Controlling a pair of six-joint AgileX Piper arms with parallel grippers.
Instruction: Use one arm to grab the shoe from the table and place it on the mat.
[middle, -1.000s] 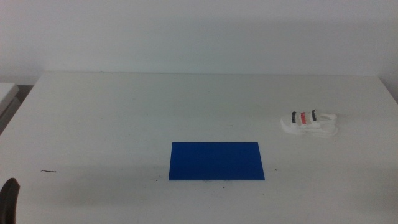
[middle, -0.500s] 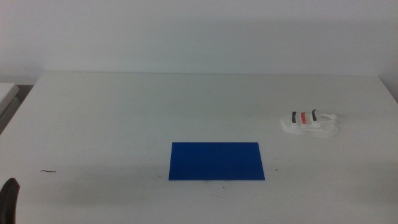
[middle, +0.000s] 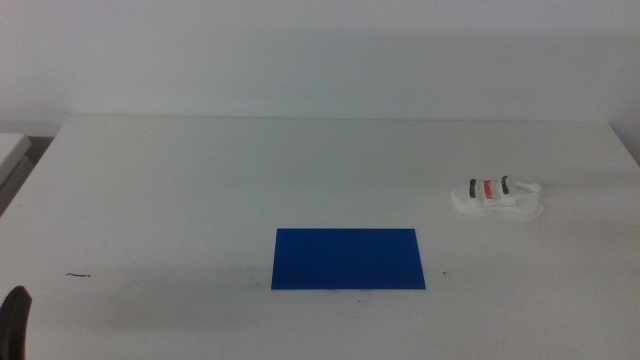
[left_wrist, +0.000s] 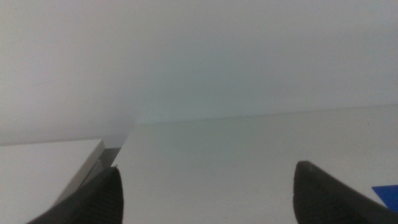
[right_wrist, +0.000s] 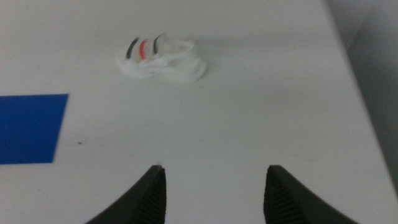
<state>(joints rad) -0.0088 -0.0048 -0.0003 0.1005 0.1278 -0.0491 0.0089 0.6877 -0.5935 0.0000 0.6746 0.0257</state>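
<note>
The white sandal-like shoe (middle: 497, 196) with dark, red and dark straps lies on its sole at the right of the white table (middle: 200, 180). The deep-blue mat (middle: 348, 258) lies flat at the table's front middle, apart from the shoe. The right wrist view shows the shoe (right_wrist: 160, 58) and part of the mat (right_wrist: 28, 127) ahead of my open, empty right gripper (right_wrist: 214, 193). My left gripper (left_wrist: 205, 193) is open and empty, waiting at the bottom left corner of the middle view (middle: 14, 320); a corner of the mat (left_wrist: 388, 193) shows in its view.
A thin dark speck (middle: 78, 275) lies on the table near the front left. A second white surface (middle: 12, 150) stands past the table's left edge. The table's right edge (right_wrist: 351, 68) runs close to the shoe.
</note>
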